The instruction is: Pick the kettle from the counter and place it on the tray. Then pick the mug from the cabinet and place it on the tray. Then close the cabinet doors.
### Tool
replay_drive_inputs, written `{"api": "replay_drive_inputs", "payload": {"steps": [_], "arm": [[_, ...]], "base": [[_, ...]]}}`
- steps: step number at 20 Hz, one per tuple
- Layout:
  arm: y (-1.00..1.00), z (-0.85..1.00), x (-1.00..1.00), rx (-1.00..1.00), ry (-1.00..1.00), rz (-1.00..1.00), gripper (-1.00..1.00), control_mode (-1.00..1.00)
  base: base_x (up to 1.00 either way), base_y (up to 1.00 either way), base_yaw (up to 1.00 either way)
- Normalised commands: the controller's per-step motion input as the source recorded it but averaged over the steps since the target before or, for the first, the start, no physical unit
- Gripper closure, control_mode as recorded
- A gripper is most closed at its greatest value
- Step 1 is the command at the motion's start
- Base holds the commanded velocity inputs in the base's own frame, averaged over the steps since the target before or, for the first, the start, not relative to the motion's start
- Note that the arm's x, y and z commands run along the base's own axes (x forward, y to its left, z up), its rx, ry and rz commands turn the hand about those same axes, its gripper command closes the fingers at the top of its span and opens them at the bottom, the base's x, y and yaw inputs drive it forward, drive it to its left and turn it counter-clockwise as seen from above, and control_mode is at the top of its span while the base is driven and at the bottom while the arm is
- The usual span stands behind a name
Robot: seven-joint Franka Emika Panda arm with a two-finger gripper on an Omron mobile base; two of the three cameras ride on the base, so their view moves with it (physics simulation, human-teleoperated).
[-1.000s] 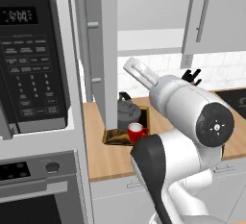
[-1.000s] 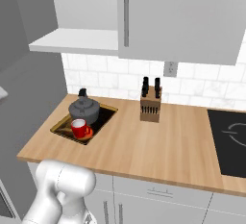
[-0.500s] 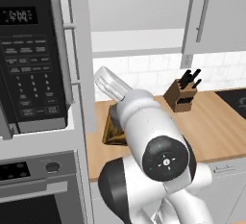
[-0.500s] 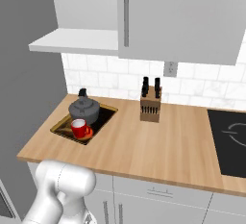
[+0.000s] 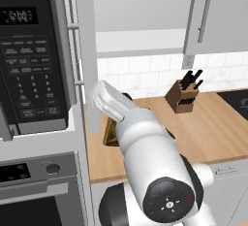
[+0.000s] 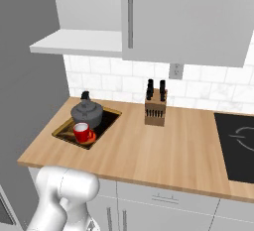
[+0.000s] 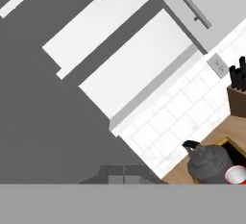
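Left base view: the open cabinet door [image 5: 82, 50] stood edge-on at 12 o'clock above the arm.

Right base view: kettle [image 6: 87, 112] and mug [image 6: 82, 132] sat on the tray [image 6: 62, 130] on the counter [image 6: 149, 150].

Hand view: the cabinet [image 7: 129, 69] shelf lay toward 12 o'clock; I could not tell the hand's opening.

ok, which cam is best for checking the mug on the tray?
Right base view: the mug sits whole on the tray beside the kettle. Hand view clips it at the edge; the arm blocks that spot in left base view.
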Motion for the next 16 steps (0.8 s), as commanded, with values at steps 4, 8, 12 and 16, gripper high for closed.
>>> {"api": "replay_drive_inputs", "payload": {"steps": [4,8,12,16], "arm": [[0.52,0.00,-0.61,-0.04,-0.08,0.00,1.00,-1.00],[0.67,-0.02,-0.60,-0.06,-0.13,0.00,1.00,-1.00],[0.75,-0.19,-0.13,-0.04,-0.03,-0.03,1.00,-1.00],[0.73,-0.40,0.44,-0.03,0.00,-0.14,1.00,-1.00]], "base": [[0.00,0.00,0.00],[0.00,0.00,0.00],[0.00,0.00,0.00],[0.00,0.00,0.00]]}}
